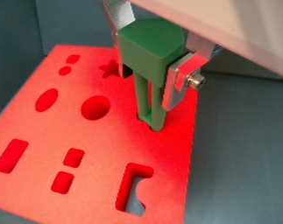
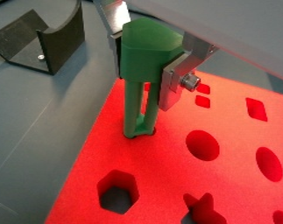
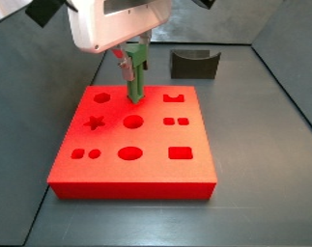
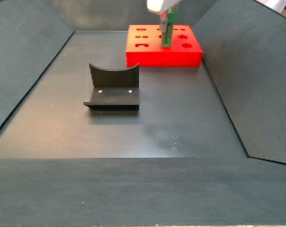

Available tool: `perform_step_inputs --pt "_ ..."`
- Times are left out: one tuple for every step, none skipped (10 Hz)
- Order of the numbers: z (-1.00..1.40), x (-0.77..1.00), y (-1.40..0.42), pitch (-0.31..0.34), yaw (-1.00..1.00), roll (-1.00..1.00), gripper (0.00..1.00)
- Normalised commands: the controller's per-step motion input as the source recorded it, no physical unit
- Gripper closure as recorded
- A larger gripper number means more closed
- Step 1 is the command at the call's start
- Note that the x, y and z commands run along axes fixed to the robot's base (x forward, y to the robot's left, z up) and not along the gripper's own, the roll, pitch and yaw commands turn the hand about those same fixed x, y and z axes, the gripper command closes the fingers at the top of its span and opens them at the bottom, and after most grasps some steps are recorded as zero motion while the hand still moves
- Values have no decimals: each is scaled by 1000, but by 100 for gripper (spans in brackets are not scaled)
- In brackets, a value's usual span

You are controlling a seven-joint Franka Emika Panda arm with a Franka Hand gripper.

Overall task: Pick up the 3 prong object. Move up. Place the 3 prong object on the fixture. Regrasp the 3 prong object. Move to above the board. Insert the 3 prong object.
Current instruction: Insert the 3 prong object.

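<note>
The slim bright green plastic 3 prong object [image 2: 141, 83] is held upright by the gripper [image 2: 155, 74], right over the big flat red board [image 2: 167, 184]. The gripper is closed on the green peg near its top, with a silver finger [image 1: 185, 72] pressed flat against its side. It is held this way so that the prongs point straight down at the board.

In both wrist views the low end of the green peg is seen touching the red top, or just going into it. The hole meant for it cannot be seen, because the peg stands over it. So the last step, the pushing in, is judged to be under way and not yet done.

In a side view the peg [image 3: 136, 72] is seen near the back edge of the board [image 3: 132, 154], between the hexagon hole [image 3: 104, 97] and the notched hole [image 3: 173, 97].

The small dark fixture [image 4: 112, 87] is left well apart from the board, alone on the grey floor [image 4: 133, 133]. It is not needed now.

The peg should be kept straight, or the prongs may catch on the hole edges.
</note>
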Motion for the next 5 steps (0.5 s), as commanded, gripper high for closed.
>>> perform_step_inputs --pt "-389 -94 300 -276 171 300 100" --pt "-340 -49 177 -247 151 380 100" --pt "-317 -14 129 -254 217 373 100" --pt "-294 0 43 -304 291 310 100" --pt "-329 0 -14 -341 249 253 100"
